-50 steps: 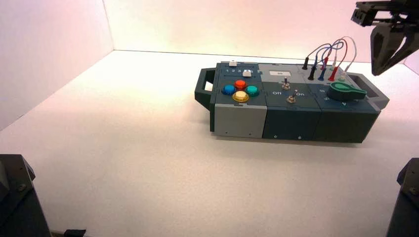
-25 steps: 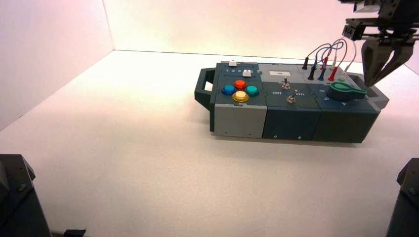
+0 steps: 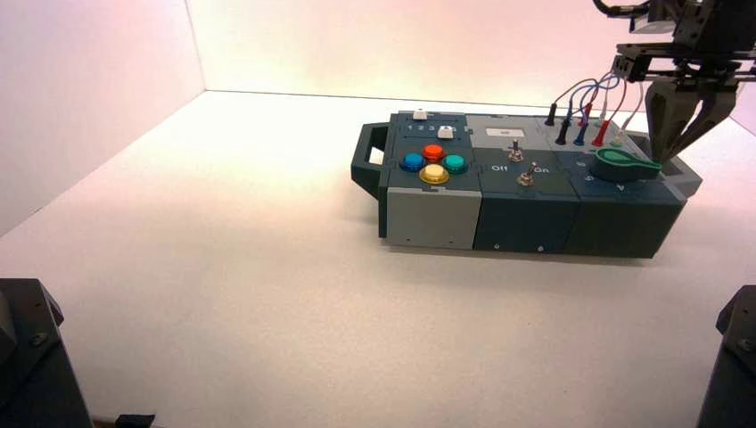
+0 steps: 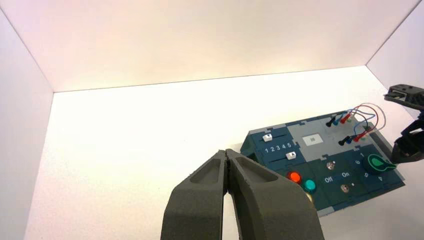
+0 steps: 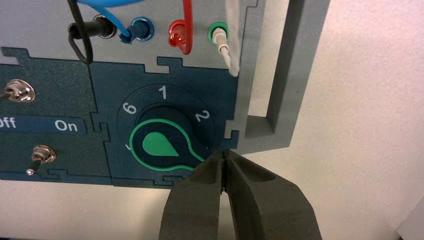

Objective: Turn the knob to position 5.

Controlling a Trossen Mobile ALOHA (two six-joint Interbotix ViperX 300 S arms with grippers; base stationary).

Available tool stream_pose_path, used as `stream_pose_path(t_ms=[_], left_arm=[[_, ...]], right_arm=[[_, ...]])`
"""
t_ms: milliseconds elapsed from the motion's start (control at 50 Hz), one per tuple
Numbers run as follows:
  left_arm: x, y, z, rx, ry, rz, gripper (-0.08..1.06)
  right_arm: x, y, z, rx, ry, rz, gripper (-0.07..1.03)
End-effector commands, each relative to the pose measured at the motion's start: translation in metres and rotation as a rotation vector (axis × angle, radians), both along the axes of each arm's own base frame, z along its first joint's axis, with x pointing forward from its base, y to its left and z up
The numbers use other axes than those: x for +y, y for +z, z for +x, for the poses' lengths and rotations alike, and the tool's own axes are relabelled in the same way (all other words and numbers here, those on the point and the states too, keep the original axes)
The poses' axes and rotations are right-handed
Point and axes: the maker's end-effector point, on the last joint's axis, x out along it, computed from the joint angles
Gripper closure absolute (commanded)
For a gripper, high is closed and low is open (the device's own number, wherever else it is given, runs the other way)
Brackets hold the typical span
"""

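The green knob (image 3: 624, 163) (image 5: 162, 145) sits on the dark teal panel at the box's right end. Its pointer arm reaches toward the right handle, past the printed 2 (image 5: 201, 116). Digits 6 and 1 also show on the dial ring. Position 5 shows at the hub's edge. My right gripper (image 3: 667, 159) (image 5: 225, 152) hangs shut, its tips right over the end of the pointer arm. My left gripper (image 4: 226, 151) is shut on nothing, held far back from the box.
Banana plugs and looping wires (image 3: 588, 107) stand just behind the knob. The grey handle frame (image 5: 280, 75) lies beside my right gripper. Two toggle switches (image 3: 521, 165), several coloured push buttons (image 3: 434, 162) and white sliders (image 3: 444, 132) fill the rest of the box.
My right gripper has come left and down from the upper right, ending over the tip of the knob's pointer. The knob and the box have not moved.
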Motion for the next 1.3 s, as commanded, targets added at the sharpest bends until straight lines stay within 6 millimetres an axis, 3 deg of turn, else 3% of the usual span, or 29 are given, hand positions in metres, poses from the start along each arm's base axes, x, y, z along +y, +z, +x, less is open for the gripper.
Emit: stream_pose_path(t_ms=[20, 1300], left_arm=[[-0.002, 0.015, 0.002, -0.040, -0.005, -0.009, 1.01], [-0.003, 0.017, 0.006, -0.049, -0.003, -0.009, 1.01]], right_arm=[[0.001, 0.006, 0.011, -0.034, 0.012, -0.002, 0.99], [0.016, 0.002, -0.004, 0.057, 0.060, 0.003, 0.99]])
